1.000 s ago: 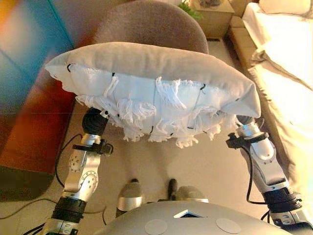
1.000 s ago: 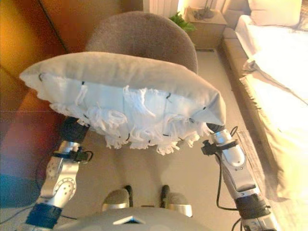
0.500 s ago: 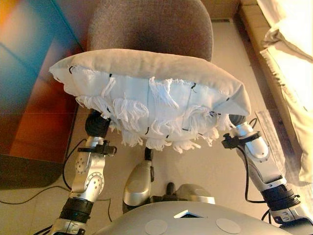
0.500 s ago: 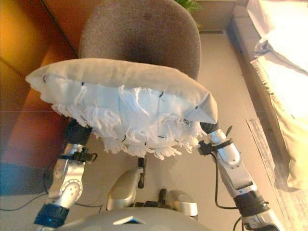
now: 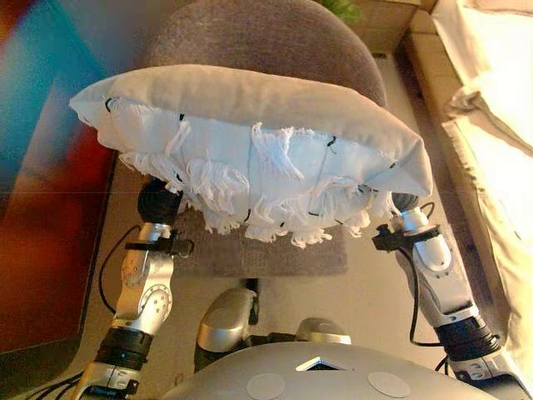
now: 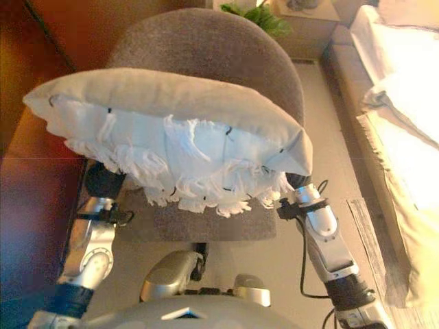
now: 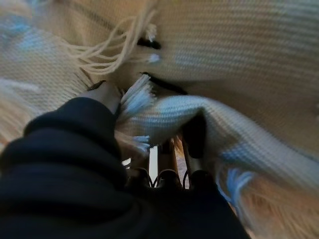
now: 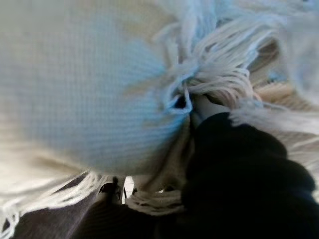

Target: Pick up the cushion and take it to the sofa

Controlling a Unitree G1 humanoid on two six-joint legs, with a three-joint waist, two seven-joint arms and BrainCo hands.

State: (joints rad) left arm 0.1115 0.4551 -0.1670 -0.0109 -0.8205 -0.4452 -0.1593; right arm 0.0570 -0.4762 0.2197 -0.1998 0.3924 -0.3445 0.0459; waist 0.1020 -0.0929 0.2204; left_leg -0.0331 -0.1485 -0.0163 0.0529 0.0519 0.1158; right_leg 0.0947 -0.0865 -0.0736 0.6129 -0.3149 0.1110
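Note:
A cream cushion (image 5: 250, 142) with white tassel fringes on its near face is held up in front of me on both arms. Under its left end is my left hand (image 5: 158, 202); in the left wrist view that hand (image 7: 75, 149) has its fingers (image 7: 194, 134) and thumb pressed into a fold of the cushion's cloth (image 7: 169, 109). My right hand (image 5: 405, 202) is beneath the right end. Its wrist view shows only the dark cover (image 8: 239, 169) against the cushion (image 8: 84, 84), with the fingers buried in fabric and tassels. The pale sofa (image 5: 500, 150) runs along the right side.
A grey upholstered chair (image 5: 266, 42) stands directly ahead, its seat (image 5: 275, 250) showing under the cushion. A reddish-brown cabinet (image 5: 50, 250) lies to the left. A green plant (image 6: 257, 17) and a small wooden side table (image 6: 302, 34) sit beyond the chair.
The whole picture has shifted, so the camera moved. The cushion stays raised on both hands; the chair's seat now shows beneath it.

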